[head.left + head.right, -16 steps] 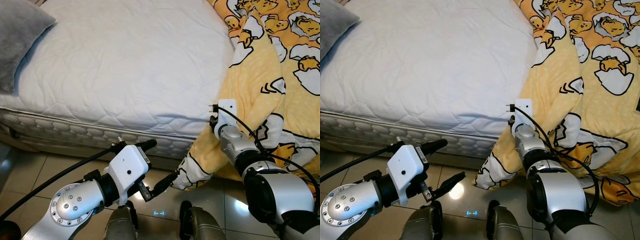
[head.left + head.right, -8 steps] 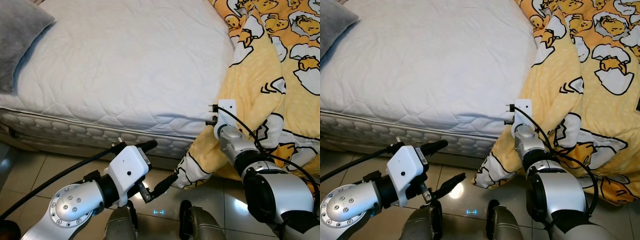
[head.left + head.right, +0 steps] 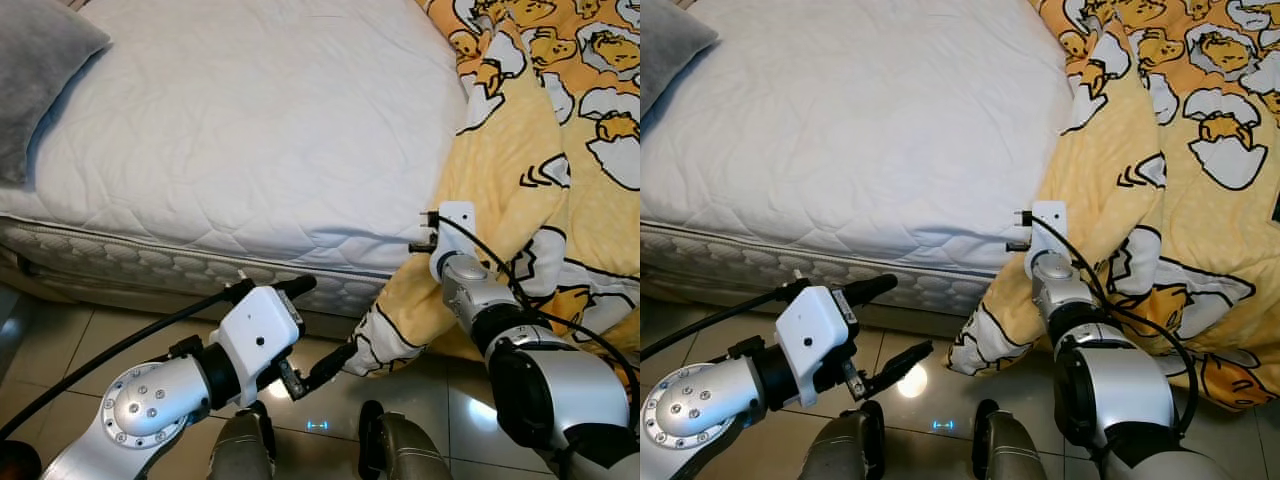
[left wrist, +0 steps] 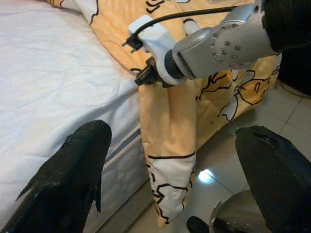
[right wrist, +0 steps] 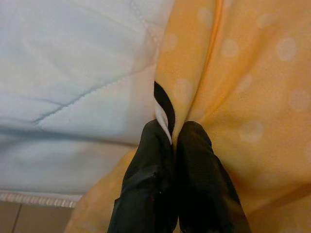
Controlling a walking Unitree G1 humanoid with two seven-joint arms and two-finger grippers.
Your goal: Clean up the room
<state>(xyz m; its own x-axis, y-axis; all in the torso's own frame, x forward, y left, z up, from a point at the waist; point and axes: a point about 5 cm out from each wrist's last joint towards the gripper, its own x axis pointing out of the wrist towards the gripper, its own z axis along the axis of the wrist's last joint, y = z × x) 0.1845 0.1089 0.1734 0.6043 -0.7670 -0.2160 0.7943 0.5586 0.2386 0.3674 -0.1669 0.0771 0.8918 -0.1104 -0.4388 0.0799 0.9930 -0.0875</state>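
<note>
White quilted mattress [image 3: 250, 130] fills most of the head views, a bed with a stitched side band standing on a glossy tiled floor [image 3: 60, 340]. At the far corner of the mattress on the robot's left lies a grey pillow [image 3: 40, 70]. Over the mattress's other side, on the robot's right, a yellow blanket [image 3: 540, 140] printed with cartoon chicks in eggshells is heaped, and one fold of it spills off the mattress edge and hangs down toward the floor, its white-and-black printed corner in the air above the tiles just beside the bed's side band.

At that hanging fold, right at the mattress edge, the right gripper [image 5: 174, 145] has its two black fingers [image 5: 150, 179] pressed together with a pleat of the yellow blanket pinched between them; the wrist view shows the cloth and a strip of its black-and-white print squeezed between the tips, with the white mattress just beside. The silver right arm [image 3: 530, 370] reaches up toward it from low on the robot's right.

Below the mattress edge and over the floor, the left gripper [image 3: 318, 330] hangs with its fingers [image 4: 77, 170] spread wide apart and nothing between them. It points toward the hanging corner of the blanket, the lower fingertip close to the cloth, though contact cannot be made out. Its white wrist housing [image 3: 258, 335] and black cable [image 3: 110, 350] sit nearer the robot.
</note>
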